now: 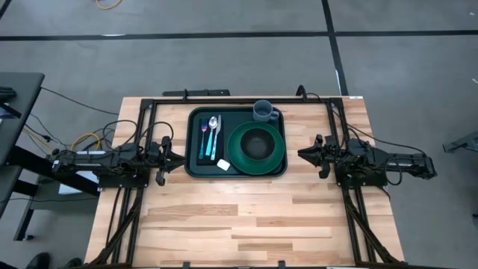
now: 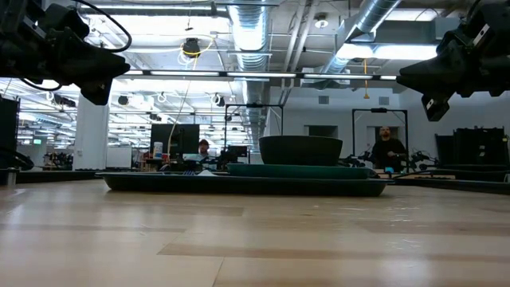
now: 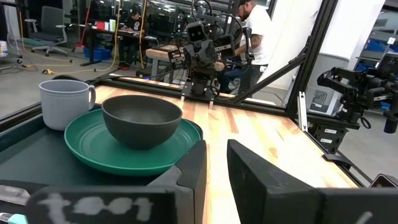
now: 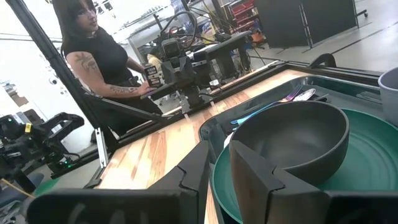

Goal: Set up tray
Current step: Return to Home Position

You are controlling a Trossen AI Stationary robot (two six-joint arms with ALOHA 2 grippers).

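Read all clock directions on the high view, with 12 o'clock at the far edge of the table [image 1: 246, 224].

**Position of the work.** The tray [image 1: 205, 171] lies flat at the table's 12 o'clock side, midway between the arms. Within it, the black towel [image 1: 207, 155] at 9 o'clock carries the fork [image 1: 203, 139], the spoon [image 1: 213, 128] and the knife [image 1: 218, 137], laid side by side. The green plate [image 1: 237, 153] at 3 o'clock carries the dark bowl [image 1: 258, 142]. The mug [image 1: 264, 111] stands at 1 o'clock.

**Grippers.** The left gripper [image 1: 181, 155] is at the tray's 9 o'clock, just beside the rim and clear of it. The right gripper [image 1: 300, 154] is at 3 o'clock, near the rim. On both, the jaws stand narrowly apart and hold nothing. In the low view both are raised above the table.

**Step in hand.** Judge the tray as fully set; nothing lies loose on the table outside it. The step in hand is parking the arms.

**Next move.** Draw each arm back along its own side, left toward 9 o'clock and right toward 3 o'clock. Keep both grippers raised so that no finger catches the tray rim.
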